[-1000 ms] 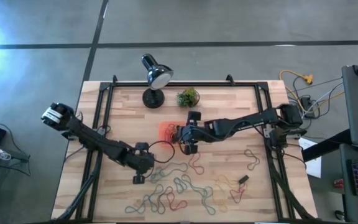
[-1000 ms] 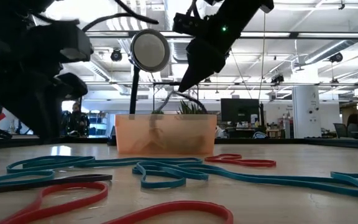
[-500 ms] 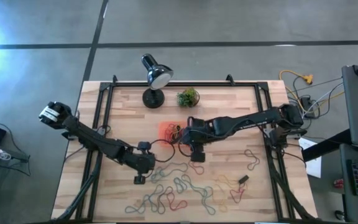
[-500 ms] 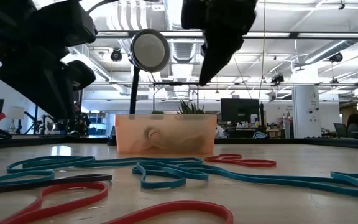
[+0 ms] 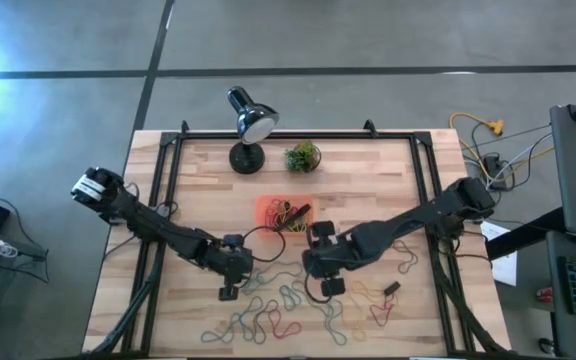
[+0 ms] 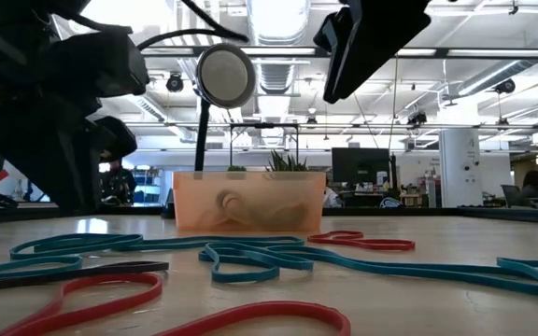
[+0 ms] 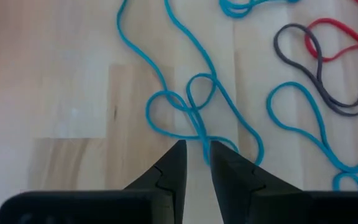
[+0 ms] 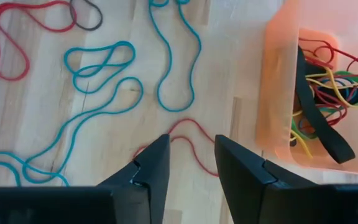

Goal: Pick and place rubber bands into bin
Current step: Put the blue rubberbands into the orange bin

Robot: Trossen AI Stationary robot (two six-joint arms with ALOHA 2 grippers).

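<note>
so the bin [image 5: 273,212] sits mid-table, about 6 o'clock from the little plant [image 5: 302,156], and it's already got a tangle of bands in it, red, yellow, green, plus a fat black one. still loads of rubber bands [image 5: 288,305] strewn across the near half of the table, so i'd call it early days. right gripper [image 8: 191,163] hangs empty over a red band at roughly 5 o'clock of the bin, jaws apart. left gripper [image 7: 197,163] is nearly shut on a teal band [image 7: 185,106], around 7 o'clock of the bin.
</note>
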